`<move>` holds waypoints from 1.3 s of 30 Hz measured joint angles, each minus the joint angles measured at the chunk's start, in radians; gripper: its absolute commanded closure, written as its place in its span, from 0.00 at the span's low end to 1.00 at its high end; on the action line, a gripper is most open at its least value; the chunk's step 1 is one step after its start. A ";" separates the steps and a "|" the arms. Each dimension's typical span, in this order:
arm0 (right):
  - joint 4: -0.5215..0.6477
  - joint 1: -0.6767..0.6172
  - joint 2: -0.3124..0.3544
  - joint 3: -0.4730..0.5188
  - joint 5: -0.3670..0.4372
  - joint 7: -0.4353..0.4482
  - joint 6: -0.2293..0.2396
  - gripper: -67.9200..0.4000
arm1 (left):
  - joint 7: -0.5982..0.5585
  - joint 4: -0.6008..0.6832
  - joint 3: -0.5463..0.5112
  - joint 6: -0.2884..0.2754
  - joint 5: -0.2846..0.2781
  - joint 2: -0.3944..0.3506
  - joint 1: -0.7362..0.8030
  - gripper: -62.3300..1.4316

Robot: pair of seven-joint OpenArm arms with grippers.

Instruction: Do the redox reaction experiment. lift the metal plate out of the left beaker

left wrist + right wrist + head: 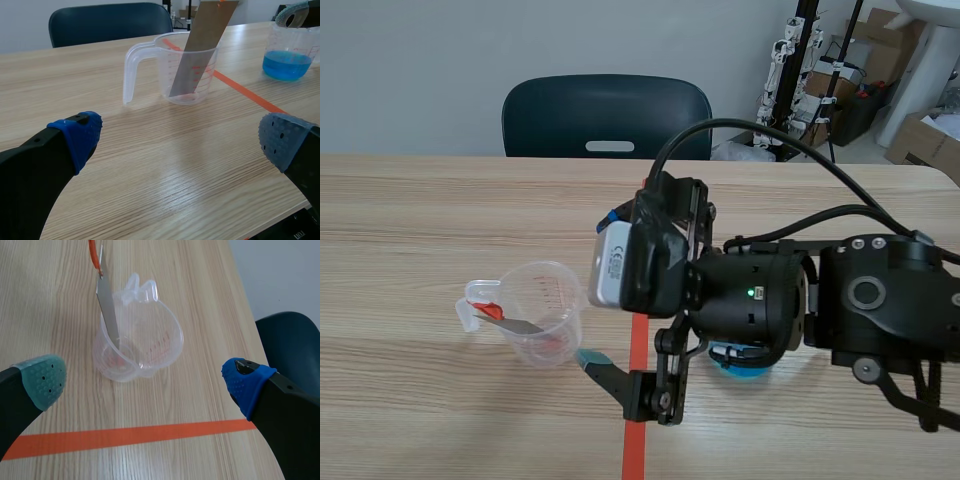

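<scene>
Pale wooden bench (420, 220), a dark chair (607, 115) behind its far edge. Bare wood surrounds the clear left beaker (542, 315) toward the left, near and far edges. Right tool (145, 382) released, fingers spread wide, hanging just beside the beaker on the side of the right edge. The beaker lies ahead between the fingers, untouched. Metal plate (200, 50) stands inside the beaker, lower end on its floor. Its long axis is steeply tilted, the upper end leaning past the rim on the handle side, toward the left edge. Left tool (182, 137) released, apart from the beaker and facing it. Beaker of blue liquid (290, 55) sits to the right of the tape line (638, 340), under the right arm (880, 300).
</scene>
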 measured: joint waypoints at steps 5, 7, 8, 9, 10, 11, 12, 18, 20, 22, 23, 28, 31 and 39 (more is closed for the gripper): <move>-0.038 0.022 -0.066 -0.039 -0.002 0.011 -0.002 0.00 | -0.013 0.000 0.000 0.017 0.000 0.000 0.000 0.00; -0.051 0.022 -0.087 -0.039 -0.014 0.015 -0.006 0.00 | -0.056 0.000 0.000 0.045 0.000 0.000 0.000 0.00; -0.060 0.023 -0.096 -0.039 -0.015 0.015 -0.005 0.00 | -0.078 0.000 0.000 0.046 0.000 0.000 0.000 0.00; -0.070 0.024 -0.105 -0.039 -0.015 0.015 -0.005 0.00 | -0.087 0.000 0.000 0.053 0.000 0.000 0.000 0.00; -0.081 0.027 -0.114 -0.039 -0.015 0.015 -0.005 0.00 | -0.085 0.000 0.000 0.053 0.000 0.000 0.000 0.00; -0.093 0.028 -0.123 -0.039 -0.015 0.015 -0.005 0.00 | -0.084 0.000 0.000 0.053 0.000 0.000 0.000 0.00; -0.104 0.031 -0.132 -0.040 -0.015 0.015 -0.006 0.00 | -0.084 0.000 0.000 0.053 0.000 0.000 0.000 0.00; -0.145 0.034 -0.153 -0.052 -0.049 0.070 -0.006 0.11 | -0.080 0.000 0.000 0.053 0.000 0.000 0.000 0.00; -0.145 0.035 -0.152 -0.052 -0.049 0.099 -0.008 0.11 | -0.080 0.000 0.000 0.053 0.000 0.000 0.000 0.00; -0.144 0.035 -0.153 -0.052 -0.049 0.102 -0.008 0.11 | -0.080 0.000 0.000 0.053 0.000 0.000 0.000 0.00; -0.144 0.035 -0.153 -0.052 -0.049 0.102 -0.006 0.11 | -0.080 0.000 0.000 0.053 0.000 0.000 0.000 0.00; -0.144 0.035 -0.158 -0.052 -0.049 0.100 -0.006 0.25 | -0.080 0.000 0.000 0.052 0.000 0.000 0.000 0.00; -0.144 0.035 -0.173 -0.052 -0.049 0.097 -0.006 0.31 | -0.080 0.000 0.000 0.052 0.000 0.000 0.000 0.00; -0.144 0.035 -0.185 -0.052 -0.049 0.074 -0.006 0.40 | -0.080 0.000 0.000 0.052 0.007 0.000 0.000 0.00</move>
